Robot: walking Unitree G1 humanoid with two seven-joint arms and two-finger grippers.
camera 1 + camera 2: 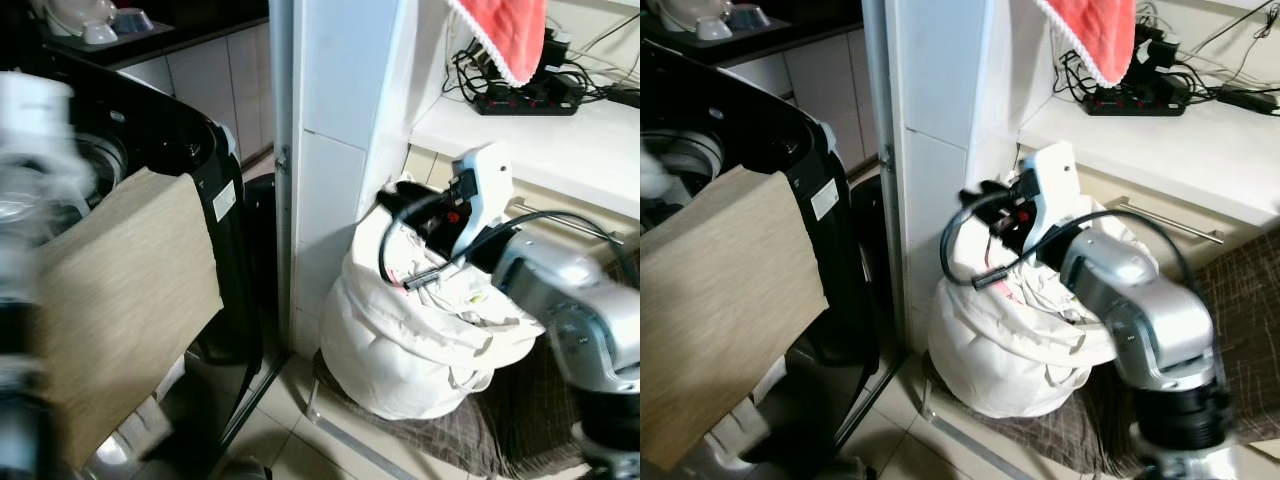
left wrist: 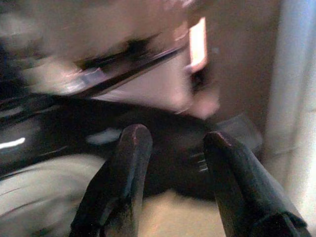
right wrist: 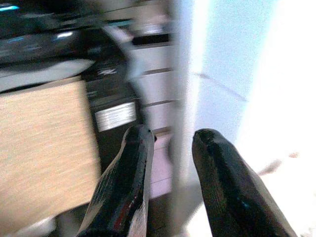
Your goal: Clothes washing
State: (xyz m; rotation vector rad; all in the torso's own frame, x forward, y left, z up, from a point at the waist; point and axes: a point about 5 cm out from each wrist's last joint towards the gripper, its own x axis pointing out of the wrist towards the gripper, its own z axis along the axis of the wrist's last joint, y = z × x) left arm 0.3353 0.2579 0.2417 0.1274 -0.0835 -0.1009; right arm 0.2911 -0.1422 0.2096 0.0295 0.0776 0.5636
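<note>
A black top-loading washing machine [image 1: 190, 140] stands at the left, with a tan cloth [image 1: 120, 290] draped over its front rim. On a seat to its right a white laundry bag [image 1: 400, 340] bulges with pale clothes. My silver right arm [image 1: 560, 280] reaches over the bag's mouth. Its gripper [image 3: 173, 136] is open with nothing between the fingers, and it points toward the machine [image 3: 113, 98] and the tan cloth [image 3: 44, 148]. My left arm [image 1: 30, 130] is a blur above the machine's tub. The left gripper [image 2: 177, 136] is open and empty over the dark rim [image 2: 163, 148].
A white pillar [image 1: 330, 150] separates the machine from the bag. A red cloth [image 1: 505, 30] hangs above a white counter [image 1: 560, 140] that holds a power strip [image 1: 525, 100] and cables. The bag rests on a brown-covered seat above the tiled floor.
</note>
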